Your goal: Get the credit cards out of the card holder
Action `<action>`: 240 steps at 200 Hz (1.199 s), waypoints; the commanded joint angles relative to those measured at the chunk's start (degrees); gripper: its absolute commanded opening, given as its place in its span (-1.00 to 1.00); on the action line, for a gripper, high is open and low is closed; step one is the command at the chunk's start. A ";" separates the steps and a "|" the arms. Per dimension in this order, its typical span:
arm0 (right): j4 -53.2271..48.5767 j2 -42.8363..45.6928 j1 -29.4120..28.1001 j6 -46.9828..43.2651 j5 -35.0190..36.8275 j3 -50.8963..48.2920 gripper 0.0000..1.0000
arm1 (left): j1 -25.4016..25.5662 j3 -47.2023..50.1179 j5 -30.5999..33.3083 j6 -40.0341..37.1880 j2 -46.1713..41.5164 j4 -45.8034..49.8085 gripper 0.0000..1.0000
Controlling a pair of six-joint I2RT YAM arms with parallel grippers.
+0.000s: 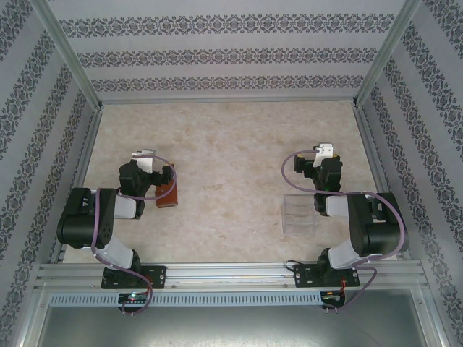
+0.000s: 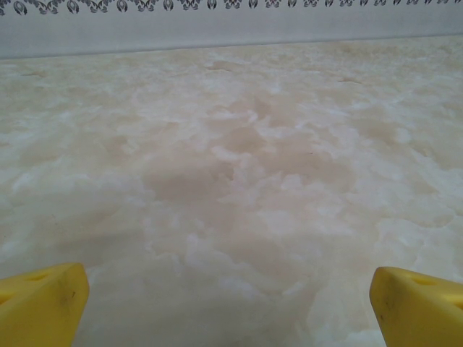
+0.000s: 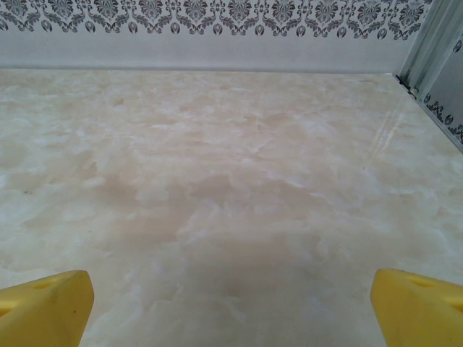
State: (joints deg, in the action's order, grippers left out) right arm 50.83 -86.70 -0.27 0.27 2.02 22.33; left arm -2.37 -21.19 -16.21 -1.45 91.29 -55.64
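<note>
— Left gripper (image 2: 230, 311)?
— Spread wide, yellow fingers (image 2: 43, 303) at the bottom corners of the wrist frame, clamping nothing, over bare marbled table (image 2: 239, 159).
— Card holder (image 1: 167, 189)?
— Lies flat, left of centre in the overhead frame, just beside that gripper's wrist, on its right.
— Right gripper (image 3: 231, 311)?
— Gapes likewise; sits up-frame of a clear box (image 1: 300, 213), lower right overhead.

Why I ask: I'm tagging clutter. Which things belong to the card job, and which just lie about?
Job in hand:
card holder, reddish-brown
left gripper, open
right gripper, open

Lying about:
clear plastic box
</note>
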 commanded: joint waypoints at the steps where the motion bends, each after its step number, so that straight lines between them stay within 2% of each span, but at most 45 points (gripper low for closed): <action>1: 1.99 -0.49 -0.78 1.11 -0.97 -0.53 0.96 | -0.44 -0.12 1.26 -0.11 -0.49 0.59 1.00; 27: 1.99 -0.42 -0.78 1.13 -0.98 -0.53 0.96 | -0.44 -0.85 4.18 0.91 -0.50 1.85 1.00; 87: 1.93 -0.13 -0.99 1.04 0.03 -0.57 0.96 | -0.44 0.02 4.64 0.78 -0.88 0.56 1.00; 133: -3.23 4.83 -2.44 0.08 2.28 0.10 0.96 | -0.28 0.11 8.33 2.02 -8.52 6.86 1.00; 183: -23.65 11.32 -2.89 3.27 3.09 6.35 0.96 | 0.34 -4.37 16.06 6.10 -16.93 24.23 1.00; 203: -35.37 13.38 -3.24 5.74 1.10 10.98 0.93 | 0.70 -8.32 22.72 10.33 -19.10 35.55 1.00; 240: -58.58 14.61 -5.31 13.35 -2.49 21.17 0.82 | 0.78 -16.71 24.07 17.27 -19.83 55.09 1.00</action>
State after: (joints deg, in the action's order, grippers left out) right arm 11.88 -73.80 -3.70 6.94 2.39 37.74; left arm -2.22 -33.08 4.25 8.45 72.58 -18.65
